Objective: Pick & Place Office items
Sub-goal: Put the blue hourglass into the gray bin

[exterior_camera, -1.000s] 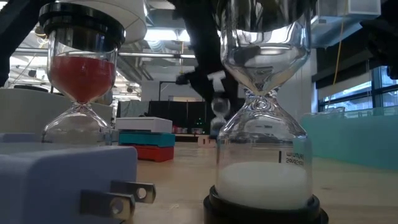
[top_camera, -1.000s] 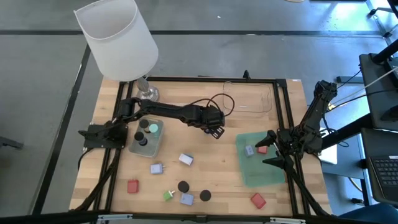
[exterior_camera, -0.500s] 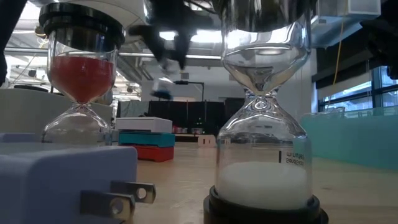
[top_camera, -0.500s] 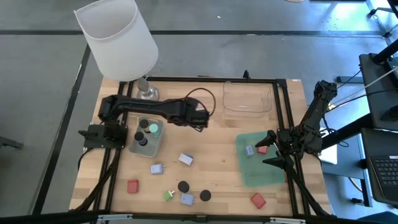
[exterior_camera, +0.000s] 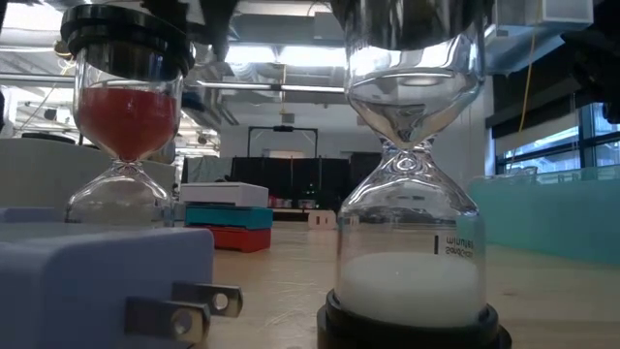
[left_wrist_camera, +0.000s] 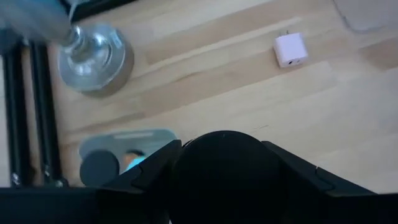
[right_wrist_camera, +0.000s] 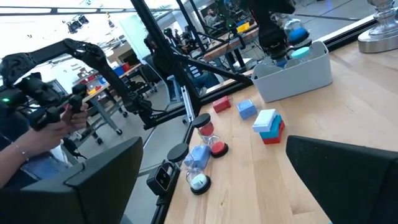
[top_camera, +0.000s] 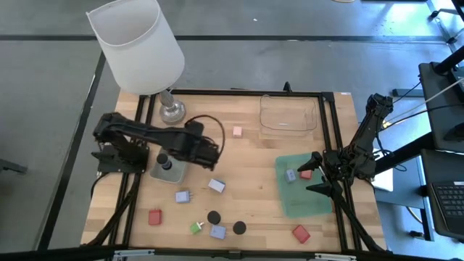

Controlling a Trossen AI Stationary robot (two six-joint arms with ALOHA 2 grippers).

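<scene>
Now the left gripper (top_camera: 206, 155) has swung back from mid-table to the small grey tray (top_camera: 156, 172). Its jaws are half open, most likely gripping something. A pink block (top_camera: 237, 131), not seen before, lies on the table (top_camera: 254, 206) near the clear tray (top_camera: 288, 116), probably just uncovered or dropped. Most office items (top_camera: 213, 217) are still loose near the front edge, so sorting is far from done. The right gripper (top_camera: 314, 174) waits, jaws wide, over the green tray (top_camera: 301, 203). The low and right wrist views show that the black caps are hourglasses (exterior_camera: 412, 194).
</scene>
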